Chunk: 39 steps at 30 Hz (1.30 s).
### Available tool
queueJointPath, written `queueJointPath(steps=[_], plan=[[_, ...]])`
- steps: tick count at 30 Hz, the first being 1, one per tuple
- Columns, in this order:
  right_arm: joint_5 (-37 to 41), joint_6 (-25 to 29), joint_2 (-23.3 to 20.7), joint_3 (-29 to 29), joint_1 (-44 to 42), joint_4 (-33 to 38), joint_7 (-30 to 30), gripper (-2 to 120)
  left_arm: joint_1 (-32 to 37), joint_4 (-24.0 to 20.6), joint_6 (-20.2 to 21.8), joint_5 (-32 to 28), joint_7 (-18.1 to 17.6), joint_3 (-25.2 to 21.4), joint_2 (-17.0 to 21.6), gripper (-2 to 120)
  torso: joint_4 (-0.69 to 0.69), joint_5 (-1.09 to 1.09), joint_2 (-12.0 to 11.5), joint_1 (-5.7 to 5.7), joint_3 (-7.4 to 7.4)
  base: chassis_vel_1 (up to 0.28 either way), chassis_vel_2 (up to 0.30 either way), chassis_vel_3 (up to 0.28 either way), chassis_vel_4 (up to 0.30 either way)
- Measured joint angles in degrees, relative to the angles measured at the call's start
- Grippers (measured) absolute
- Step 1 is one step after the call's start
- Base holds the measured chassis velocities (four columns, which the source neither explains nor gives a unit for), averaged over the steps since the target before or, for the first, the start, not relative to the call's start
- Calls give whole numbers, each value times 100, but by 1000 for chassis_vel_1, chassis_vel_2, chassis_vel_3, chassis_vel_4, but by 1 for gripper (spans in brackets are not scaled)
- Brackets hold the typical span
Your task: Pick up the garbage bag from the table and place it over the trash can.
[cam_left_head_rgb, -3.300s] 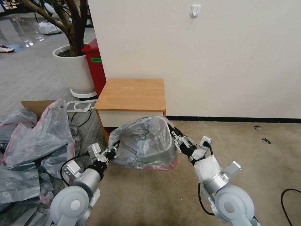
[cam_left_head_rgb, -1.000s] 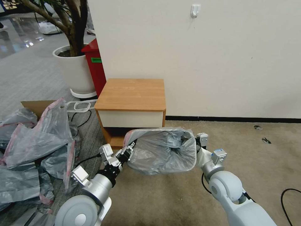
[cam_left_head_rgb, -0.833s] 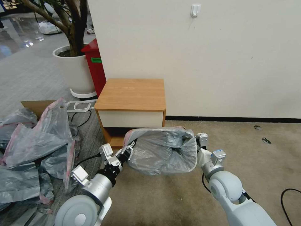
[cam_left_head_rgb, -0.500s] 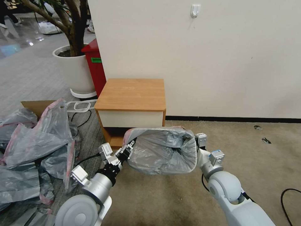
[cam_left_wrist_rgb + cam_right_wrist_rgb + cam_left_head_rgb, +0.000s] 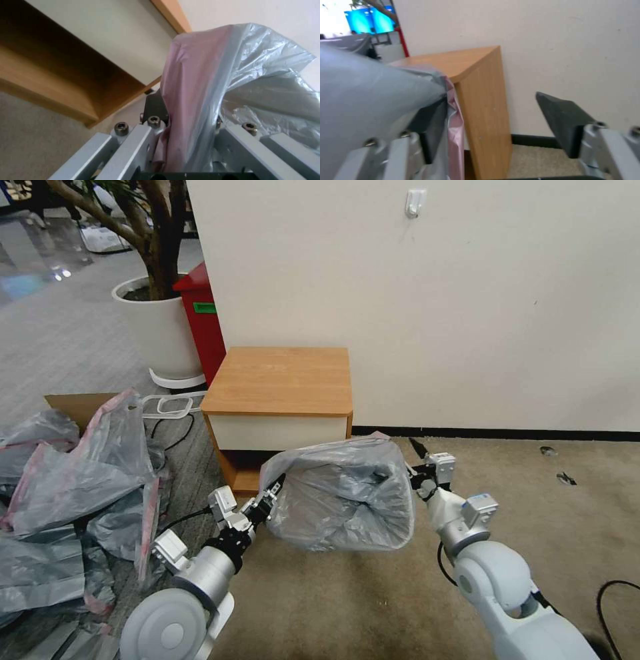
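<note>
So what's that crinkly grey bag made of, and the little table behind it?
The garbage bag looks like thin see-through grey plastic: it wrinkles, shines, and has a pink rim. The table looks like smooth light-brown wood or wood-look board, with faint grain lines and a white drawer front.

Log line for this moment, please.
left gripper: shut on garbage bag rim | right gripper: open, beside bag's right edge | bag: spread open, in front of table

2 silver-white arms (image 5: 200, 573) — black cables, grey fingers (image 5: 565, 122).
</note>
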Motion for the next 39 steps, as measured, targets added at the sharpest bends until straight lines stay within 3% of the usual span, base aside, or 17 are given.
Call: queueJointPath(steps=[1, 3, 9, 11, 20, 25, 28, 34, 39], plan=[[0, 0, 0, 0, 0, 0, 0, 70, 0, 0, 0, 0, 0, 0, 0, 9, 0, 0, 0, 0, 0, 0, 0, 0, 0], [145, -124, -134, 163, -195, 199, -232, 85, -31, 26, -2, 23, -60, -30, 9, 8, -1, 0, 0, 0, 0, 0, 0, 0, 0], [113, -371, -298, 209, -197, 132, -281, 100, 29, -90, -8, -45, -30, -60, 46, 8, 0, 0, 0, 0, 0, 0, 0, 0, 0], [106, -471, -332, 184, -166, 95, -254, 100, 34, -110, -9, -71, -9, -61, 50, 8, -1, 0, 0, 0, 0, 0, 0, 0, 0], [962, -1971, -743, -41, 184, 30, 204, 100, 25, -177, -71, -293, 82, -129, 103, 9, 0, 0, 0, 0, 0, 0, 0, 0, 0], [1044, -2459, -906, 13, 232, 81, 342, 100, -28, -183, -94, -370, 84, -189, 98, 9, -1, 0, 0, 0, 0, 0, 0, 0, 0], [1506, -2829, -999, 131, 204, 269, 482, 100, -90, -179, -133, -446, 84, -281, 92, 9, 0, 1, 0, 0, 0, 0, 0, 0, 0], [2227, -3164, -1073, 276, 163, 545, 633, 100, -129, -110, -165, -468, 84, -346, 110, 9, 0, -1, 0, 0, 0, 0, 0, 0, 0], [2368, -3170, -1028, 342, 149, 684, 648, 100, -131, -31, -181, -467, 70, -341, 99, 9, 0, 0, 0, 0, 0, 0, 0, 0, 0]])
